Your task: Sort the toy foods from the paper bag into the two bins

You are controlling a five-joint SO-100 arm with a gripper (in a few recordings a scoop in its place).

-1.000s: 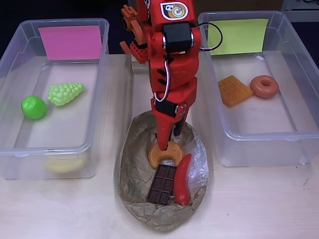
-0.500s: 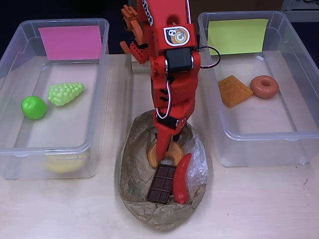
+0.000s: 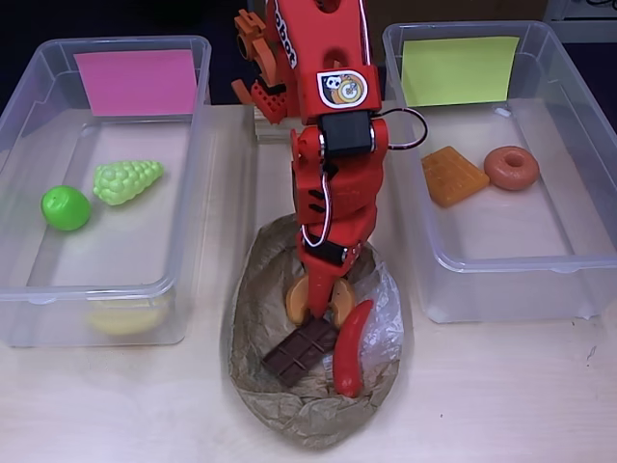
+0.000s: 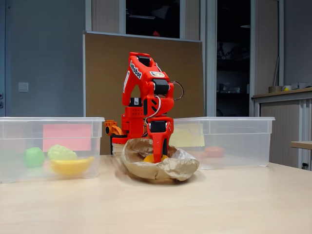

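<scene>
The brown paper bag [image 3: 253, 289] sits open between the two bins. My red gripper [image 3: 316, 301] reaches straight down into it, its jaws close together on the orange croissant [image 3: 295, 301], which shows on both sides of the fingers. A dark chocolate bar [image 3: 301, 349] lies skewed just in front, with a red chili [image 3: 350, 349] to its right. In the fixed view the gripper [image 4: 158, 154] dips behind the bag's [image 4: 168, 169] rim. The pink-label bin [image 3: 29, 116] holds a green apple [image 3: 65, 207], grapes [image 3: 125, 180] and a banana [image 3: 123, 318]. The yellow-green-label bin [image 3: 578, 116] holds a waffle [image 3: 453, 176] and a donut [image 3: 511, 167].
The arm's base [image 3: 260, 68] stands at the back between the bins. Bare tabletop [image 3: 501, 395] runs along the front edge. The bins' walls rise close on both sides of the bag.
The arm has lowered and its gripper has sunk onto the croissant. The chocolate bar has been pushed and turned to the left. The chili has barely shifted.
</scene>
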